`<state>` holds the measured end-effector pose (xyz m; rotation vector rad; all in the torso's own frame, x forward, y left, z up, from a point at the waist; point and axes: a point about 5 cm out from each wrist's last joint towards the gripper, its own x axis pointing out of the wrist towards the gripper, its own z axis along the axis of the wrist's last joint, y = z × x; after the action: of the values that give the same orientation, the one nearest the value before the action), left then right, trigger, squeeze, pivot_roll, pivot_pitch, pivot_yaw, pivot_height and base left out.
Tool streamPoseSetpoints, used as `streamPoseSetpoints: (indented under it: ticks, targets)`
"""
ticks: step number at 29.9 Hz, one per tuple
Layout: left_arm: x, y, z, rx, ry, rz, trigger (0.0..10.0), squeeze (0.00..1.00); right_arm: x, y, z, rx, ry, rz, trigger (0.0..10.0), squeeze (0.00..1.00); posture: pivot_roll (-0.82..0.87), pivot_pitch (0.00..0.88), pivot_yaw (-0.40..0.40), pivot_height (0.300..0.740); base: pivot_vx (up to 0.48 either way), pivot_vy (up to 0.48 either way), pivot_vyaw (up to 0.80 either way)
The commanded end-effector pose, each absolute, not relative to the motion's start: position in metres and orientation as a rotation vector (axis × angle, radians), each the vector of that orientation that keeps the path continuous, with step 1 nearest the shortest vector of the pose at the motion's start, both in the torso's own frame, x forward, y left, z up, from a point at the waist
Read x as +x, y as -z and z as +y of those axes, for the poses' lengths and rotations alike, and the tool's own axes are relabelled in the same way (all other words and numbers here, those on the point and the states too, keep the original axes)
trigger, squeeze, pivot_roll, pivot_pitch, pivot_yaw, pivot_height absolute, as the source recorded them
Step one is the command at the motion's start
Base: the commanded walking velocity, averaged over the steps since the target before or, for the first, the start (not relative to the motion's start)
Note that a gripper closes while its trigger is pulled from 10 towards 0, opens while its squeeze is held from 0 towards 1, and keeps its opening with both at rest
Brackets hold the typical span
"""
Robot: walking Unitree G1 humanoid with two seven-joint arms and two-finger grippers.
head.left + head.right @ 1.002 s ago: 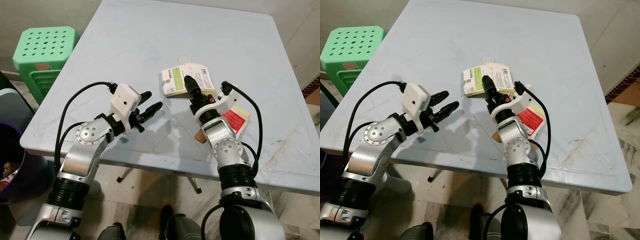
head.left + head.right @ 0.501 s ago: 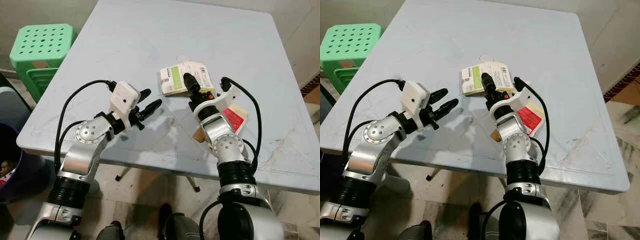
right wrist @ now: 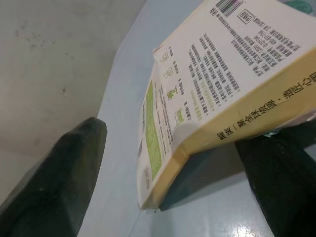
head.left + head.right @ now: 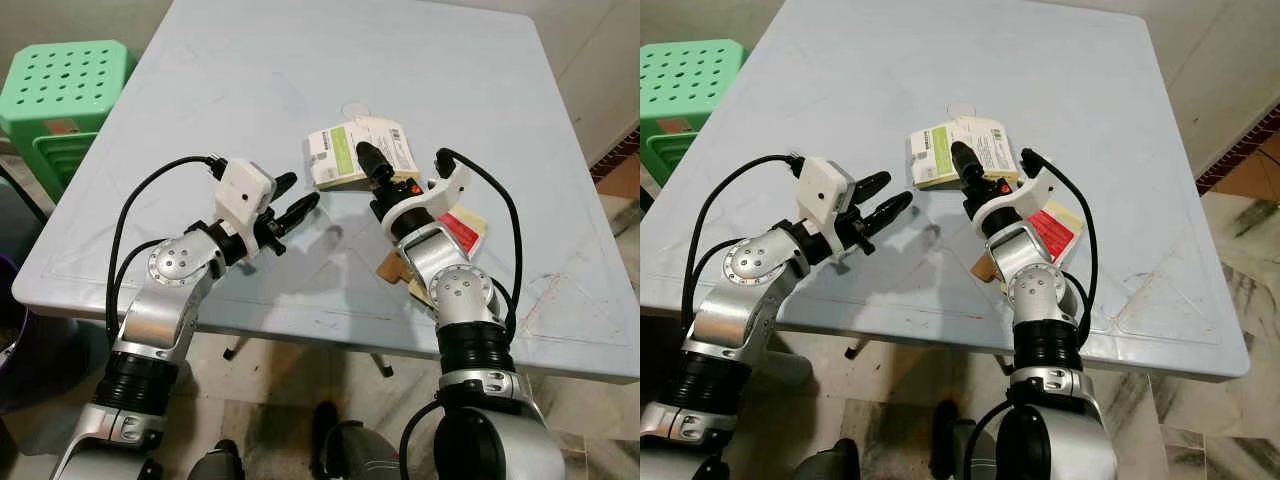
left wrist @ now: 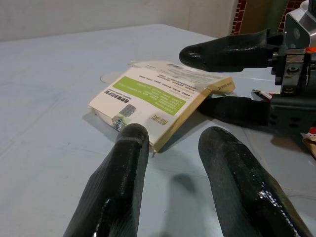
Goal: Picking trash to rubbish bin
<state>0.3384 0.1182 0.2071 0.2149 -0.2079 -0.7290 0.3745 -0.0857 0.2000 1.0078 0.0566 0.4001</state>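
Stood over a pale blue square table (image 4: 250, 90), scuffed and stained. Had a green perforated plastic stool (image 4: 62, 82) beside its left edge. Showed mottled marble-like floor (image 4: 1200, 440) beneath, brick-red edging (image 4: 1240, 150) far right.

Premises appear domestic, a plain utility or dining corner; a scuffed pale-blue plastic surface (image 4: 250, 70) on folding legs; a green perforated plastic stool (image 4: 62, 85) alongside; marble-patterned tiled floor (image 4: 1200, 420), stained; bare plaster wall (image 3: 54, 54); no commercial fittings evident.
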Motion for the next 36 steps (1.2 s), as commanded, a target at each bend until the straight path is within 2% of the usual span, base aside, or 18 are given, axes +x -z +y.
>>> streamPoseSetpoints:
  ticks: [1,7,13,36]
  targets:
    - [0.336,-0.209,0.116,0.214,0.738,-0.220,10.0,0.00,0.361,-0.181,-0.055,1.030,-0.478,0.181,10.0,0.00,0.03,0.326,-0.109,0.740,0.000,0.000,0.00]
    - [0.335,-0.207,0.117,0.212,0.732,-0.221,10.0,0.00,0.345,-0.186,-0.053,1.020,-0.566,0.148,10.0,0.00,0.03,0.318,-0.113,0.740,0.000,0.000,0.00]
    - [0.337,-0.208,0.118,0.207,0.727,-0.221,10.0,0.00,0.343,-0.188,-0.054,1.024,-0.575,0.126,10.0,0.00,0.03,0.314,-0.111,0.740,0.000,0.000,0.00]
    - [0.337,-0.208,0.115,0.201,0.732,-0.224,10.0,0.00,0.386,-0.206,-0.059,1.019,-0.460,0.026,10.0,0.00,0.03,0.327,-0.107,0.740,0.000,0.000,0.00]
